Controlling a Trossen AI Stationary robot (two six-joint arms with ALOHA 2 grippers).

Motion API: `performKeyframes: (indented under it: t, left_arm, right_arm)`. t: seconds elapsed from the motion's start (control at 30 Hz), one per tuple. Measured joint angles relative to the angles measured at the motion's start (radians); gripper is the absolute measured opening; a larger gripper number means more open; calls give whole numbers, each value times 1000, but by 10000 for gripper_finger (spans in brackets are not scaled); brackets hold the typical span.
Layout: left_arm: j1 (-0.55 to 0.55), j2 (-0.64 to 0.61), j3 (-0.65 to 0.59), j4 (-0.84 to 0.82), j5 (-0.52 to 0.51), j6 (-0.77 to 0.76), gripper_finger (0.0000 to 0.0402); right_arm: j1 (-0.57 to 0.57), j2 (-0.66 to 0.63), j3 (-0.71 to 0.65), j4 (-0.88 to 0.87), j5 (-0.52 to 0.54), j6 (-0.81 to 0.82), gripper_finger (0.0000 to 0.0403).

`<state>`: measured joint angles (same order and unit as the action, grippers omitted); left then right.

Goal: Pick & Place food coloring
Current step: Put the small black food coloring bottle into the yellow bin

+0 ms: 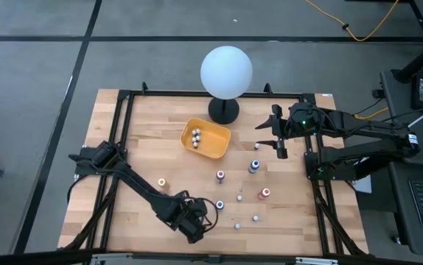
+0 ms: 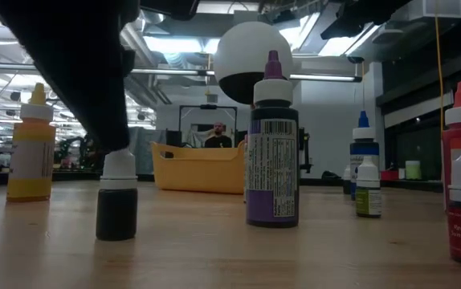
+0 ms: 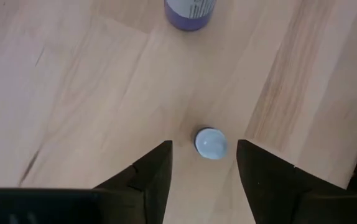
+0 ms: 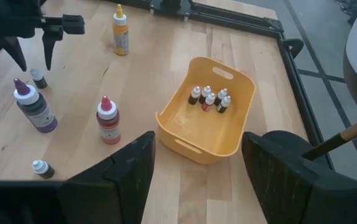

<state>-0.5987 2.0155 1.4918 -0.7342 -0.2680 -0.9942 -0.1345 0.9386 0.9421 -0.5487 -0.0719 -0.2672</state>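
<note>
Your left gripper (image 1: 199, 227) hangs over pale, grained wood planks near the table's (image 1: 123, 147) front edge, its two dark wedge-shaped fingers (image 3: 150, 180) parted either side of a small white-capped bottle (image 3: 211, 143), clear of the round cap on both sides and holding nothing. The low view shows what the wrist view cannot: that bottle has a dark, stubby body and stands upright beneath the gripper. Just beyond the fingertips stands a taller purple bottle (image 2: 272, 144) with a printed label and pointed cap. More food coloring is scattered to that gripper's right, among it a red-topped bottle (image 1: 265, 193) and a blue-topped one (image 1: 254, 166); a yellow bottle (image 1: 162, 182) stands alone to its left. Farther back, the yellow-orange tray (image 1: 215, 140), smooth plastic with rounded corners and slotted handles, holds five small dark bottles (image 4: 209, 98) with white caps, bunched together clear of the corners, a count only the right wrist view makes plain. Your right gripper (image 1: 280, 140) waits open and empty beside the matte white globe (image 1: 226, 71) on its black base
</note>
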Motion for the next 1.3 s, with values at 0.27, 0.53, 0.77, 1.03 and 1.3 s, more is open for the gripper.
performKeyframes:
  t: [0.27,0.53,0.77,1.03,1.3]
  left_arm:
    - [14,1,0,7,0,13,171]
    - [12,39,0,24,47,5,171]
    - [18,48,0,29,32,-5,159]
    - [19,51,0,28,46,-4,92]
    - [19,46,0,28,44,-5,57]
  right_arm:
    - [0,0,0,-1,0,-2,241]
    - [0,-1,0,-2,0,-2,241]
    - [0,-1,0,-1,0,-2,241]
    - [0,-1,0,0,0,-2,241]
    - [0,-1,0,0,0,-2,241]
